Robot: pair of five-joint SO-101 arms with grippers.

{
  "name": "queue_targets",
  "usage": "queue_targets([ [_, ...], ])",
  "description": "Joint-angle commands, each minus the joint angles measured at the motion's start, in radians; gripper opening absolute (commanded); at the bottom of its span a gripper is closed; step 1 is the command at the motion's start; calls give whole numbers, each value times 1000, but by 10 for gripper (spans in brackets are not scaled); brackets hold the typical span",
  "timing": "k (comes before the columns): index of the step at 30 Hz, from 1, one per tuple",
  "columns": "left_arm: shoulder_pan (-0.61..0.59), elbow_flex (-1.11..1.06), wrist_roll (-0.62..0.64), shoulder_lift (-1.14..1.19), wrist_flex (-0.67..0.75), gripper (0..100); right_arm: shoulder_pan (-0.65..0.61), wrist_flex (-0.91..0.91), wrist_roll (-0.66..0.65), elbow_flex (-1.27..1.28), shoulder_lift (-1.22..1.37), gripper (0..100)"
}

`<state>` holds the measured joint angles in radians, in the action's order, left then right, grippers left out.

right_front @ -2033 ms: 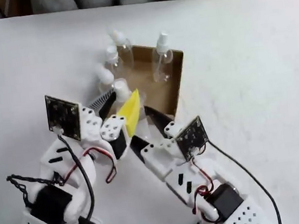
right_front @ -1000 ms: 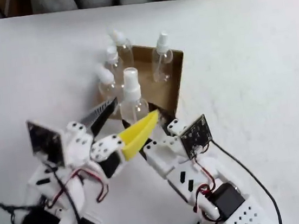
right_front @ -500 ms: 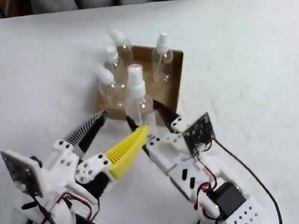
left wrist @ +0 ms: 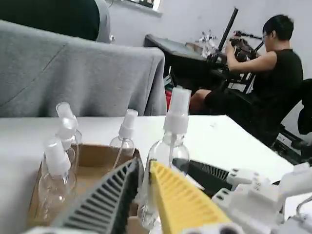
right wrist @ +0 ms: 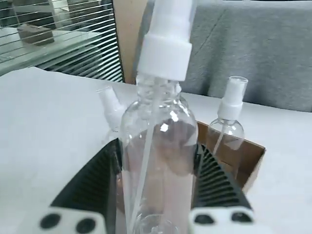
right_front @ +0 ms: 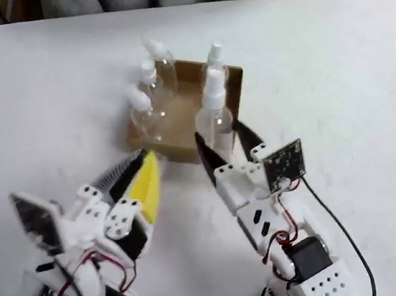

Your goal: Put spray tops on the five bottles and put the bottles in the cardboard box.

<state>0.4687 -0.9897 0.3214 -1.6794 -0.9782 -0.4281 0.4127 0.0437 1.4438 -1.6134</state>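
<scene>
The right gripper [right_front: 220, 136] clamps its fingers on a capped bottle [right_front: 215, 110], upright over the cardboard box's [right_front: 179, 121] near right edge; the left gripper [right_front: 144, 158], fingers nearly together and empty, hangs just before the box; four other bottles [right_front: 149, 89] stand inside.

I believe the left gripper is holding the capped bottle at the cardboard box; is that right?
Not quite: it is the right gripper that holds the capped bottle at the cardboard box, as the right wrist view shows. The left gripper is shut on nothing.
</scene>
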Motion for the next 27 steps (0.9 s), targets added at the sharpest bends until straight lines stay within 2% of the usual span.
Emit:
queue_targets([
  [1,13,-95,12,-5,0,20,38,-10,6,-104,1,16],
  [4,44,-158,11,-5,3,21,33,-2,8,-126,2,16],
  [8,157,-206,11,-5,3,20,33,-8,11,-140,8,16],
  [11,240,-224,11,-7,0,20,39,-10,78,-181,68,16],
  [15,289,-262,11,-7,8,20,33,-10,169,-241,196,16],
  [19,283,-311,11,-7,75,20,-27,-4,239,-278,277,16],
  [23,283,-428,11,-7,213,20,-116,-1,249,-276,274,16],
  [27,282,-509,9,-7,330,20,-142,36,247,-275,243,16],
])
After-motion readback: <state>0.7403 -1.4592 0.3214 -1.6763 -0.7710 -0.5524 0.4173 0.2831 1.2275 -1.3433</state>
